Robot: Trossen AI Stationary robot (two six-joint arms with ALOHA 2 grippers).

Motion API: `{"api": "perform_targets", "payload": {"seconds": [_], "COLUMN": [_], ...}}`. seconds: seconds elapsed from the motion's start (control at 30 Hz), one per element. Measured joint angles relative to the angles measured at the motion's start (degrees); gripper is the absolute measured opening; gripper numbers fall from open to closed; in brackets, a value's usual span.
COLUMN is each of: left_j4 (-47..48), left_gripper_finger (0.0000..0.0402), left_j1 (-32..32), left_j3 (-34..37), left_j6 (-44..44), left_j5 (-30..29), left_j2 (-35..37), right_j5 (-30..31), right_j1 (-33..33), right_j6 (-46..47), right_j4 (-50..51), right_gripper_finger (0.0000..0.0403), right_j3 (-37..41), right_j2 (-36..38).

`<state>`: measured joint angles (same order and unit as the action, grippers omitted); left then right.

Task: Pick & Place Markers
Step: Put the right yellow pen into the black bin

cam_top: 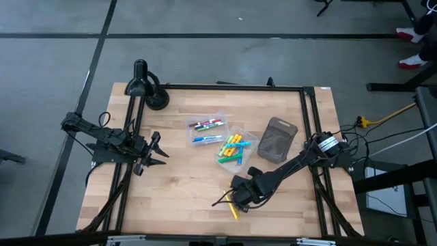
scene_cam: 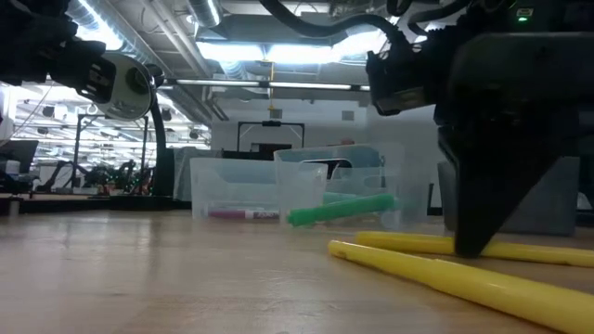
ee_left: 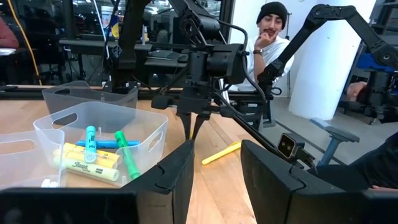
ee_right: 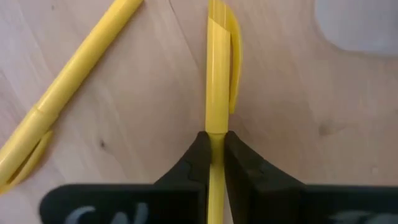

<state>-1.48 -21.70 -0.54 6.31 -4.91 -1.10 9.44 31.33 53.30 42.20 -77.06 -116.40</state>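
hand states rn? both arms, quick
Left hand: open, empty, waiting at the table's left side.
Right hand: closed on a yellow marker lying on the table; a second yellow marker lies beside it.

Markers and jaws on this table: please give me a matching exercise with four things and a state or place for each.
Things:
1. right gripper
2. left gripper
3. green marker
4. second yellow pen

States:
A. lying free on the wood
B. jaws open, holding nothing
C. inside a clear tray
D. jaws shut on a yellow pen

Pairs: 1-D, 2-B, 3-C, 4-A
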Motion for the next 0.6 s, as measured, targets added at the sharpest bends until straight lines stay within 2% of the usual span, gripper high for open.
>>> {"api": "perform_targets", "payload": {"seconds": [0.33,0.6], "left_j4": [0.00,0.00], "left_gripper_finger": [0.0128,0.0127], "left_j1": [-0.01,0.00], "left_j3": [0.00,0.00], "left_j6": [-0.02,0.00], "left_j5": [0.02,0.02], "left_j2": [0.00,-0.01], "right_j5": [-4.07,-3.41], "right_j1": [0.04,0.67], "right_j6": [0.28,1.79], "right_j4": [1.39,14.88], "right_gripper_finger": [0.0026,0.0031], "right_j3": [-0.46,-8.23], "right_j2": [0.02,-0.68]}}
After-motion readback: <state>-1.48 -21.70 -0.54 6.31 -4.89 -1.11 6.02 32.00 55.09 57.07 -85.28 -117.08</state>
